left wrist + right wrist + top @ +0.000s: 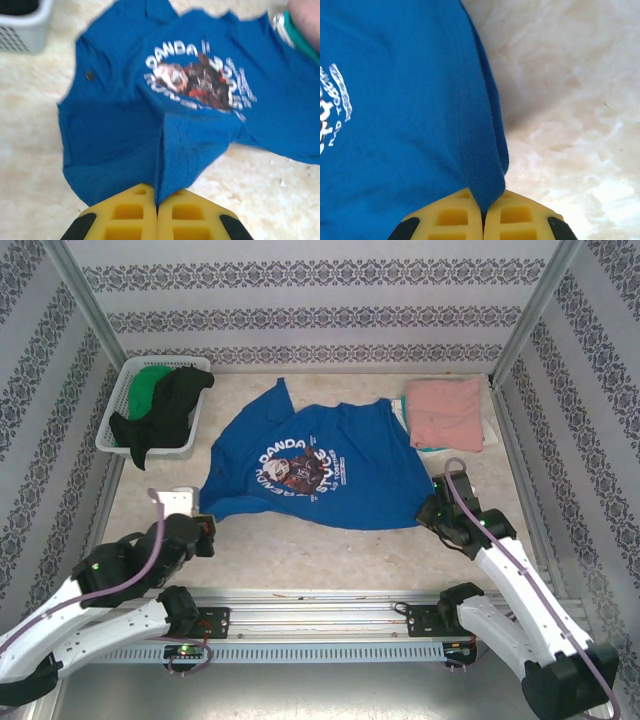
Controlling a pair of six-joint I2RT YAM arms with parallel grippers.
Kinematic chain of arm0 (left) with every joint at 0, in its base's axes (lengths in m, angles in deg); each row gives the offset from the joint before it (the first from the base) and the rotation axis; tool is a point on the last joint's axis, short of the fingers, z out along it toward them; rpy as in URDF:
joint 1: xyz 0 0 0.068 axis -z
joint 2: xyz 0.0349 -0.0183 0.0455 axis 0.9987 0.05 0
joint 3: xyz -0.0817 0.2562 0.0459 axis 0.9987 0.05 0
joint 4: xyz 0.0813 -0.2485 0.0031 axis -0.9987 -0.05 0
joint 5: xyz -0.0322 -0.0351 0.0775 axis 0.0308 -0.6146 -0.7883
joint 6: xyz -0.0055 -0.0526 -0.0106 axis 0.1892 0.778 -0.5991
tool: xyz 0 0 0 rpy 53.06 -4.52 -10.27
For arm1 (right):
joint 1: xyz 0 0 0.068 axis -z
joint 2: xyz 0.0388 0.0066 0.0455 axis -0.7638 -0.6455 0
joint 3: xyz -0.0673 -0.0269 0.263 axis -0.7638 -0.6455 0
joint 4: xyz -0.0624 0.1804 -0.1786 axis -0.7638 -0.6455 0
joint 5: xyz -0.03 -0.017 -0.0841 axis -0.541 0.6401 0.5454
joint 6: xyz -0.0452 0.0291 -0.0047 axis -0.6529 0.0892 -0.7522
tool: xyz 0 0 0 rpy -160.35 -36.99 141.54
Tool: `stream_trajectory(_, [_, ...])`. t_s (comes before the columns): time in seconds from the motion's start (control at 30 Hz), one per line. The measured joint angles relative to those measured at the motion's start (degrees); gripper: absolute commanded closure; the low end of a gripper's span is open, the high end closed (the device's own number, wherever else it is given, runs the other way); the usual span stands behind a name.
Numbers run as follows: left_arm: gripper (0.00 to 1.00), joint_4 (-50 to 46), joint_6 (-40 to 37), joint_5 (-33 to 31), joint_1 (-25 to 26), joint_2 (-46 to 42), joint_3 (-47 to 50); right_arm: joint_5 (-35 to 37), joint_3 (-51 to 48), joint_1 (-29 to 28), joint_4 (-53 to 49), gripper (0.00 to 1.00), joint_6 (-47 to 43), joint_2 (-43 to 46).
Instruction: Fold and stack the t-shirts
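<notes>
Blue t-shirt [300, 455] spread flat; left pincer [157, 200], right pincer [482, 207] both clamped on its hem.

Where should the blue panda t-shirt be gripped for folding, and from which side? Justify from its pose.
The blue panda t-shirt lies spread, print up, with its near edge held. Pinch its two near corners from the near side, as the left gripper and right gripper do.

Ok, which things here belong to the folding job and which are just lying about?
Job: blue shirt, pinched at its near edge by the left gripper and right gripper; folded pink shirt; black shirt; green shirt.
Lying about: basket holding the black and green ones; table.
</notes>
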State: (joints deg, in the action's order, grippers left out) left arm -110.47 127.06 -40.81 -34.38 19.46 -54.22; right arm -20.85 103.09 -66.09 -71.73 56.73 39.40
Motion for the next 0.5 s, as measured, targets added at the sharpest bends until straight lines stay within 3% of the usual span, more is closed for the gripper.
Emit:
stream_trajectory(0.37, [1.00, 1.7, -15.3, -7.7, 0.0, 4.5, -4.3, -0.2, 5.8, -1.1, -6.1, 1.00, -1.0, -1.2])
stream_trajectory(0.5, [1.00, 6.8, -21.4, -10.1, -0.9, 6.4, -3.8, -0.3, 7.7, 0.1, -3.9, 1.00, -2.2, -8.5])
